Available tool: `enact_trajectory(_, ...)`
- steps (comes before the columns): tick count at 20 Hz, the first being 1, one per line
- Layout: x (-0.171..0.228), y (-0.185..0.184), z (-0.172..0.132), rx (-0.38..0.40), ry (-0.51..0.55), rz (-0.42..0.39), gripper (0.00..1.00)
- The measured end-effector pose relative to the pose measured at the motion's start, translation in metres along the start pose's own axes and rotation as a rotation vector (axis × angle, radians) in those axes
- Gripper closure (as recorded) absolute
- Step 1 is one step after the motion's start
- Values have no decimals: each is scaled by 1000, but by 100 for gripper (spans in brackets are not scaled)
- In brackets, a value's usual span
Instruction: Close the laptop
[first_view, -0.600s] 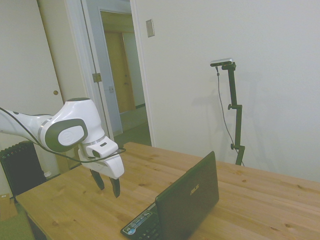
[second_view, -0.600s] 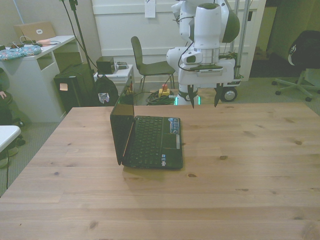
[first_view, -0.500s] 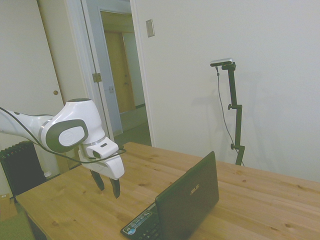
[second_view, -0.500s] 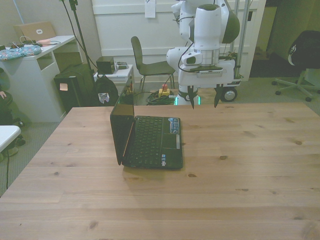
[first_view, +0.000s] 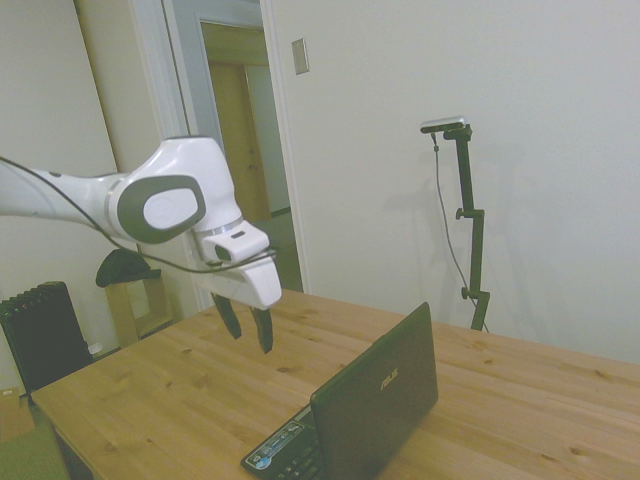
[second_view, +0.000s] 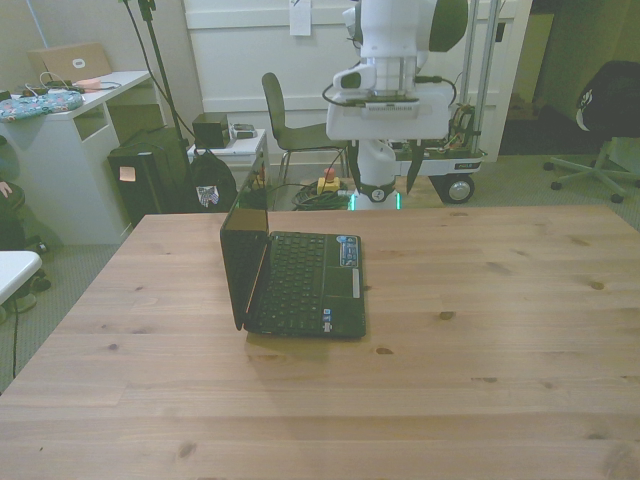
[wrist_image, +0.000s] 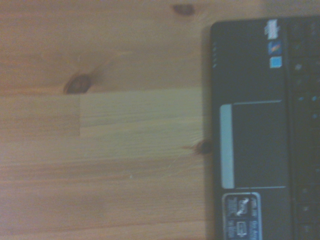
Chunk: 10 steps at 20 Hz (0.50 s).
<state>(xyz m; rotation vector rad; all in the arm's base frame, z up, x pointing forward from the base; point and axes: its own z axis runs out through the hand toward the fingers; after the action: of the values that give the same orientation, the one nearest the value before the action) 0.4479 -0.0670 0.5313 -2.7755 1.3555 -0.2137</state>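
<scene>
Raised since before, the pincer (first_view: 251, 327) hangs released above the tabletop (first_view: 170, 390).
Laptop (first_view: 375, 400) stands open, well apart below it.

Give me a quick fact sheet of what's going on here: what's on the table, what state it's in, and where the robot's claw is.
Laptop: black, lid open and standing roughly upright, keyboard exposed
Surface: wooden table
Gripper: open, empty, hanging in the air above the table
Contact: none; the gripper is apart from the laptop
Lid position: on the front view's left of the keyboard
Wrist view: shows the laptop's palm rest and touchpad beside bare wood
Task status: laptop not yet closed
</scene>
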Motion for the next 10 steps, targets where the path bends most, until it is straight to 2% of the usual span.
enact_trajectory(4,45,23,-46,-1,16,79,0)
enact_trajectory(10,92,89,-103,-5,18,151,0)
